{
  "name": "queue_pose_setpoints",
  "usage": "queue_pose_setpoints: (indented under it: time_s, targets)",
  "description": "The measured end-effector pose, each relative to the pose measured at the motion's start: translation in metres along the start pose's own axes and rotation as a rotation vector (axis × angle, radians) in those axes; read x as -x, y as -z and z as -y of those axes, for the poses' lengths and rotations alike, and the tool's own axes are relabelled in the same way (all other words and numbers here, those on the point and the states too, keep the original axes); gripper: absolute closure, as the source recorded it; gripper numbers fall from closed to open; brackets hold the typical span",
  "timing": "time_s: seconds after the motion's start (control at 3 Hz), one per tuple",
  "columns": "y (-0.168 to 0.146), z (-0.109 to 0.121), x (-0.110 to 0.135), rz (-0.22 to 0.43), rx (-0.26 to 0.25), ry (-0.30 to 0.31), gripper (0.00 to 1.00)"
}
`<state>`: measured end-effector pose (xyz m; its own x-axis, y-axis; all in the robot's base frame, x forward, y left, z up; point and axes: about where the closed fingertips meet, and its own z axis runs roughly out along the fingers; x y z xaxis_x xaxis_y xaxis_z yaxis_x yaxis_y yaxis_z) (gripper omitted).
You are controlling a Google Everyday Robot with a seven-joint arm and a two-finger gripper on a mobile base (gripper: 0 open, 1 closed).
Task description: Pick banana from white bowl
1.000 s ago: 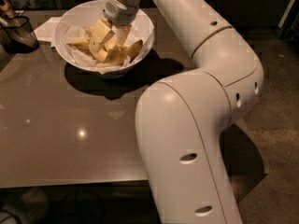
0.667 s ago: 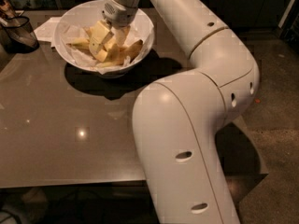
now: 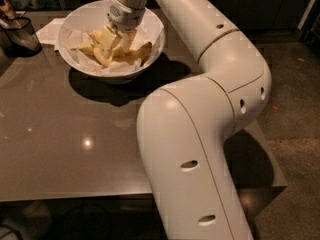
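The white bowl (image 3: 150, 24) stands at the far left of the brown table, lined with crinkled white paper. Yellow bananas (image 3: 137, 53) lie inside it. My gripper (image 3: 111, 43) reaches down into the middle of the bowl from above, right among the bananas. Its pale fingers (image 3: 106, 38) press against the fruit and blend with it. The white arm runs from the bowl down the right side of the view and hides the bowl's far right rim.
A dark mesh basket (image 3: 19, 34) stands at the far left edge of the table (image 3: 65, 134). White paper (image 3: 50, 29) lies between it and the bowl. The table's front edge runs along the bottom, with dark floor to the right.
The arm's elbow and forearm have shifted slightly in the view. The gripper stays down in the bowl among the bananas.
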<state>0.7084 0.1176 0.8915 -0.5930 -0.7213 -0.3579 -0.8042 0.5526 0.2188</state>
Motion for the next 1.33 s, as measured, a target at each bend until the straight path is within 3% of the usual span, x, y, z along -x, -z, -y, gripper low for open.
queue_pose_setpoints:
  time_s: [0.67, 1.0, 1.33]
  targets:
    - [0.000, 0.000, 0.000, 0.000, 0.000, 0.000, 1.00]
    - [0.000, 0.000, 0.000, 0.000, 0.000, 0.000, 1.00]
    - [0.017, -0.009, 0.009, 0.042, -0.013, 0.054, 1.00]
